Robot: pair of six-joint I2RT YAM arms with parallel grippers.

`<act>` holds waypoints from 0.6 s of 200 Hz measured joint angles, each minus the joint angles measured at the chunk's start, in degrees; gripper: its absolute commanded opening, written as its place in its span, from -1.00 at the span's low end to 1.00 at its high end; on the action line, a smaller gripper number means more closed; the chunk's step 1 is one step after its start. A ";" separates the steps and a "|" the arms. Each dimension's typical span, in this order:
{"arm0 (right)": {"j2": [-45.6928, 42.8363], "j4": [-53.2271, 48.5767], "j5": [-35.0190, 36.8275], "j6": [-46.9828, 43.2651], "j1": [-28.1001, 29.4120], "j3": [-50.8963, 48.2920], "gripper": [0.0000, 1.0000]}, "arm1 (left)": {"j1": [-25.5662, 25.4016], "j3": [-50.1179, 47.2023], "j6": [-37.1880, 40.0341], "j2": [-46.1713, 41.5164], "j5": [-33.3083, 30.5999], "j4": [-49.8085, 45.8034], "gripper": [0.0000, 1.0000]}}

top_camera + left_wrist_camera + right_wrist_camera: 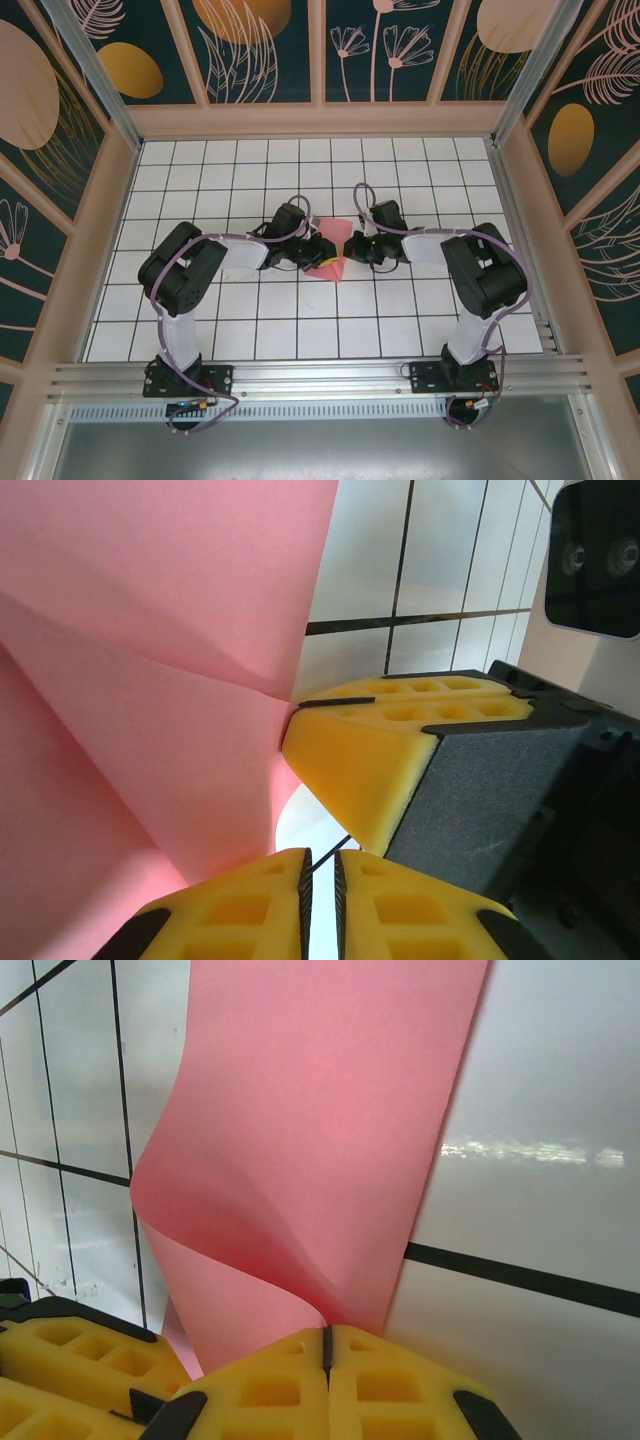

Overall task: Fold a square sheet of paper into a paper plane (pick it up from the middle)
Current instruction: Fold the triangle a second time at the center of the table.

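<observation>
The square sheet of paper is pink, bent and creased, and is held up off the tiled floor between the two arms. My right gripper is shut on the paper's lower edge, which curls up and away from the pads. In the left wrist view the right gripper pinches the paper at a crease. My left gripper sits just beside the sheet, its jaws a narrow slit apart with only white floor showing between them. In the top view the left gripper and right gripper face each other.
The white floor with black grid lines spreads around both arms. Pink-framed patterned walls close in the left, right and far sides. A metal rail carries the arm bases at the near edge.
</observation>
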 measured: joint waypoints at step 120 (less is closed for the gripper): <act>1.29 0.00 -0.24 0.02 0.00 0.48 -0.90 | -0.04 0.22 0.00 0.57 0.00 -0.35 -0.64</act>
